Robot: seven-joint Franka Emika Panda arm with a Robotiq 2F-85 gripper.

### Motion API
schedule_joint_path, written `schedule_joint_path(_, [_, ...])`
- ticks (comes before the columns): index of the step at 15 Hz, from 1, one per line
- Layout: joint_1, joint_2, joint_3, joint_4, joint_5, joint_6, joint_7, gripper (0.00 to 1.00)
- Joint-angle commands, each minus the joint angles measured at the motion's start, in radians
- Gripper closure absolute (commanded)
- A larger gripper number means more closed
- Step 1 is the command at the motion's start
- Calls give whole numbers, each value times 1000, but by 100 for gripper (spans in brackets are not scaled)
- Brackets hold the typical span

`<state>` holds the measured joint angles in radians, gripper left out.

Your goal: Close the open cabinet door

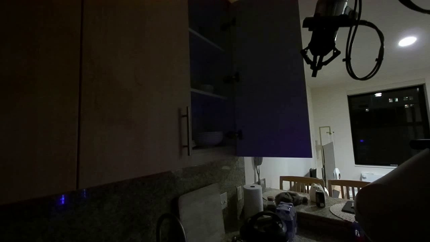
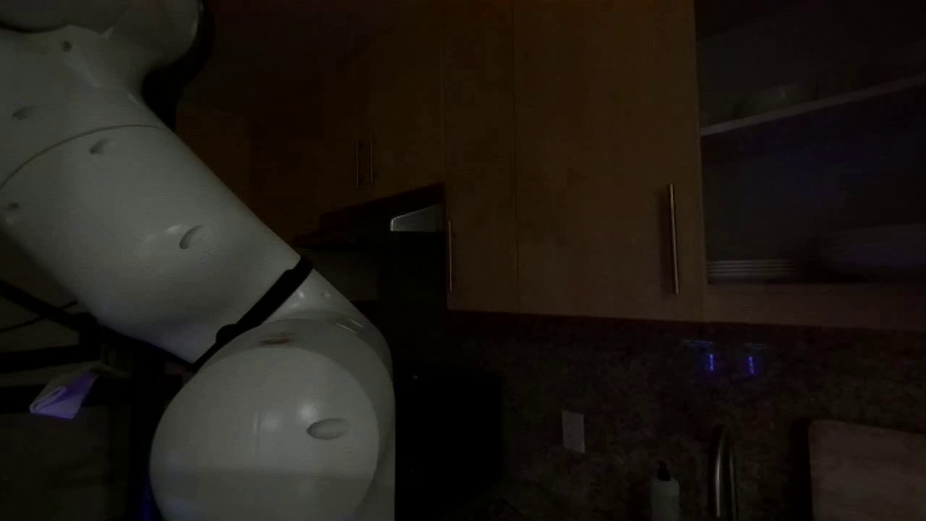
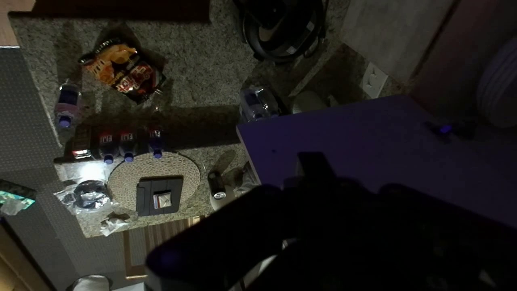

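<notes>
The cabinet door [image 1: 272, 87] stands wide open in an exterior view, its dark bluish inner face showing and hinges on its left side. Its handle is hidden on the outer face. The door's inner face also fills the right of the wrist view [image 3: 347, 133]; I cannot pick it out in an exterior view where the open cabinet interior [image 2: 817, 188] shows at the right. My gripper [image 1: 314, 70] hangs beside the door's free edge, pointing down, fingers together with nothing seen between them. In the wrist view the dark gripper [image 3: 313, 165] overlaps the inner face; I cannot tell whether it touches.
A matching closed door [image 1: 134, 84] with a bar handle [image 1: 188, 131] is left of the opening. Bowls [image 1: 209, 137] stand on the cabinet shelf. Below are a paper towel roll [image 1: 252, 198], a black pot-like appliance [image 1: 263, 227] and bottles [image 3: 258, 103] on the counter.
</notes>
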<state>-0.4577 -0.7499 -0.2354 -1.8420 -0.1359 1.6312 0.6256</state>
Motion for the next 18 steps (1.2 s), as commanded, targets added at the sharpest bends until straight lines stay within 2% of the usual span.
schedule_joint_path(1, [-6, 21, -4, 19, 5, 14, 11, 100])
schedule_joint_path(5, [-14, 75, -37, 76, 19, 57, 50, 100])
schedule_joint_path(10, [-25, 147, -71, 75, 6, 244, 87, 100])
schedule_joint_path(15, [-89, 231, -86, 78, -39, 413, 153, 100])
schedule_joint_path(18, [-126, 260, -95, 86, -41, 441, 177, 100])
